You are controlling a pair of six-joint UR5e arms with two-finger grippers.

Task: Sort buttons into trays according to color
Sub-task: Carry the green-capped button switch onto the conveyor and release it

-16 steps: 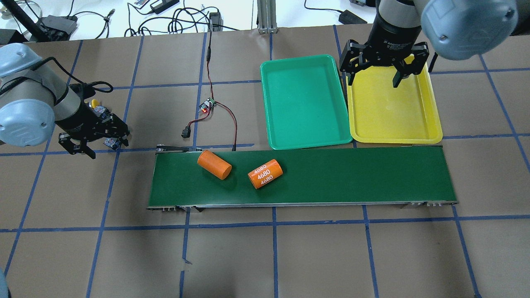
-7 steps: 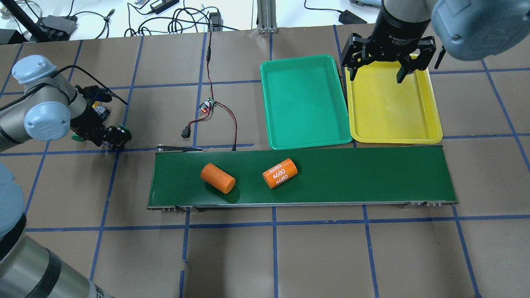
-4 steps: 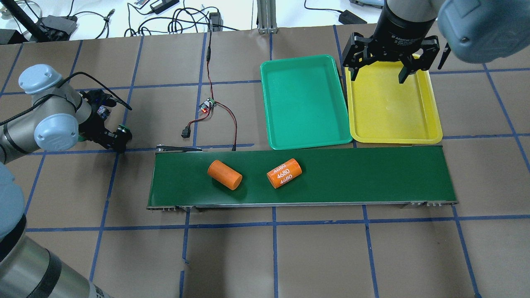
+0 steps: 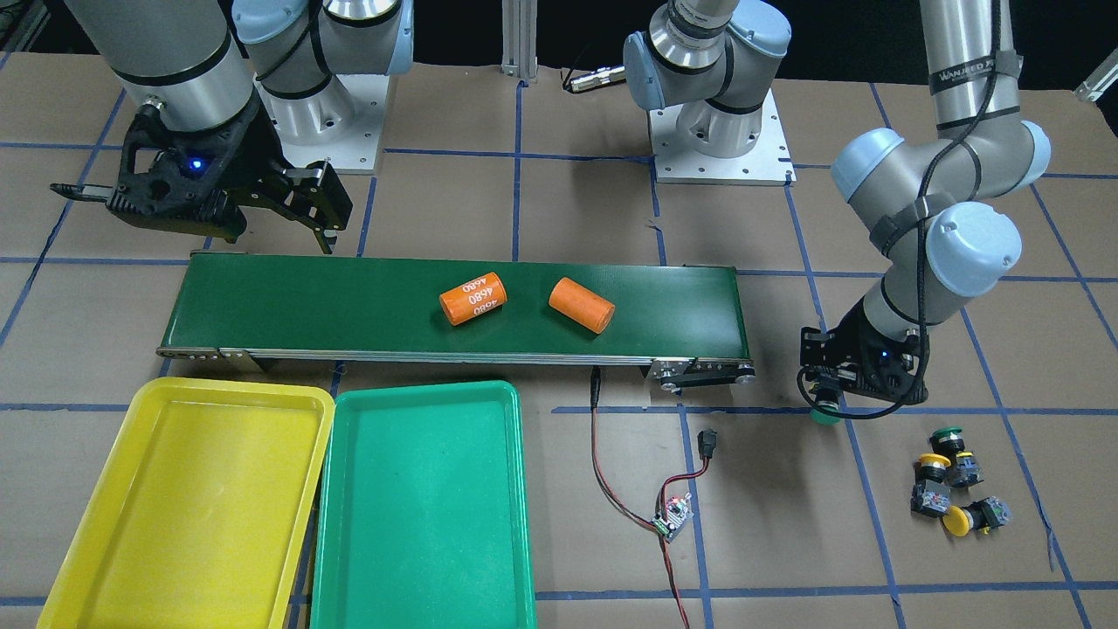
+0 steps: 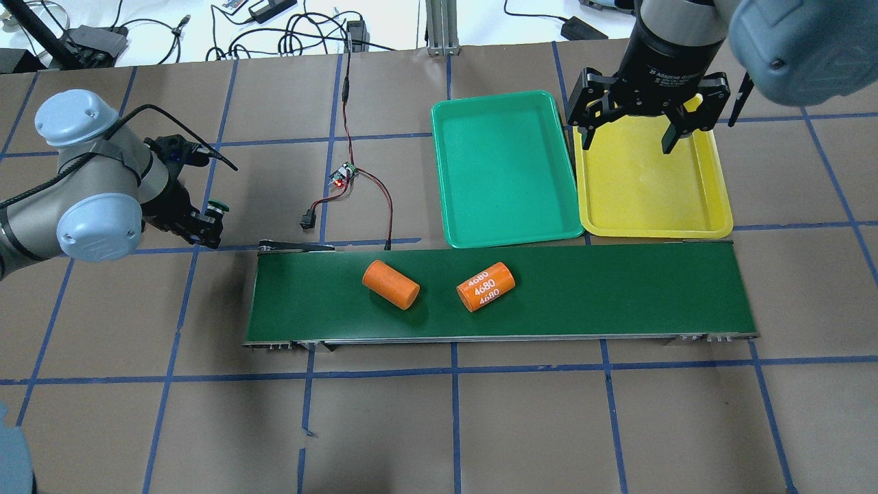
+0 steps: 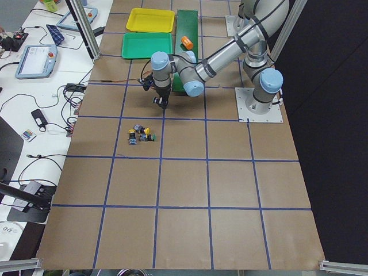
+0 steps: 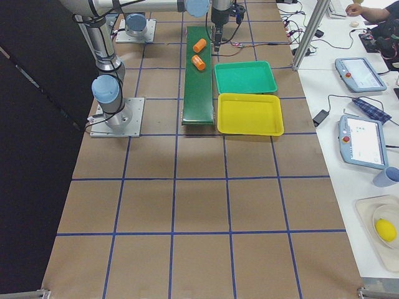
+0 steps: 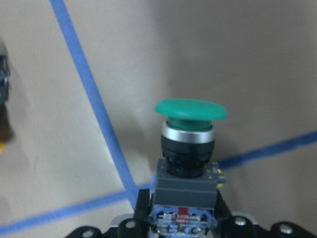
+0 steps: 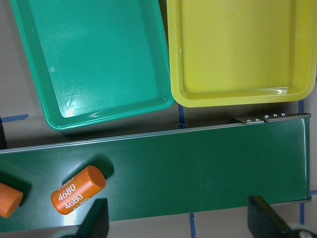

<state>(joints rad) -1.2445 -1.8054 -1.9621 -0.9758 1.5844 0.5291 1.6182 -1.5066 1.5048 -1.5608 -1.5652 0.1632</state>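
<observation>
My left gripper (image 5: 208,226) is shut on a green button (image 5: 218,204) and holds it by the switch body, cap outward, just left of the belt's end; it also shows in the left wrist view (image 8: 190,130) and the front view (image 4: 825,416). Three buttons lie in a cluster on the table: one green (image 4: 948,433) and two yellow (image 4: 933,461) (image 4: 959,521). The green tray (image 5: 507,168) and the yellow tray (image 5: 651,195) lie side by side, both empty. My right gripper (image 5: 627,140) is open and empty above the belt, near where the two trays meet.
A long dark-green conveyor belt (image 5: 617,288) runs in front of the trays, carrying two orange cylinders (image 5: 391,285) (image 5: 485,287). A small circuit board (image 5: 343,175) with red and black wires lies between my left gripper and the green tray.
My left gripper has shut on the green button. Both orange cylinders have travelled right on the belt. My right gripper has barely moved.
</observation>
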